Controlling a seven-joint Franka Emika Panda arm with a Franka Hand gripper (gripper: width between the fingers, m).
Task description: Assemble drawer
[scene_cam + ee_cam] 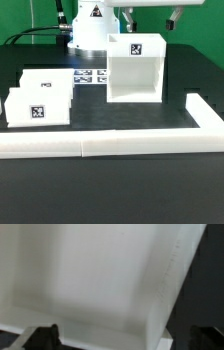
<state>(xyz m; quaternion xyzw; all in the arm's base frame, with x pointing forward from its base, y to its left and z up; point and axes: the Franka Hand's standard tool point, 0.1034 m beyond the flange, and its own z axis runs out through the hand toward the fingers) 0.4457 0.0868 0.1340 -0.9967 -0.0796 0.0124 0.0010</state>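
Note:
The drawer's large white housing (pixel 134 70) stands open-fronted on the black table, with a square tag on its top. Two small white trays (pixel 48 84) (pixel 40 109), each tagged, sit at the exterior view's left, one in front of the other. My gripper (pixel 151 16) hangs just above the housing's far top edge, with its jaws spread wide and nothing between them. In the wrist view the housing's white wall (pixel 90 274) fills the picture, and my two dark fingertips (pixel 42 339) straddle it. The gripper (pixel 124 340) touches nothing that I can see.
A long low white border rail (pixel 100 146) runs along the front and turns back at the exterior view's right (pixel 206 118). The marker board (pixel 93 75) lies flat between the trays and the housing. The arm's white base (pixel 92 30) stands behind.

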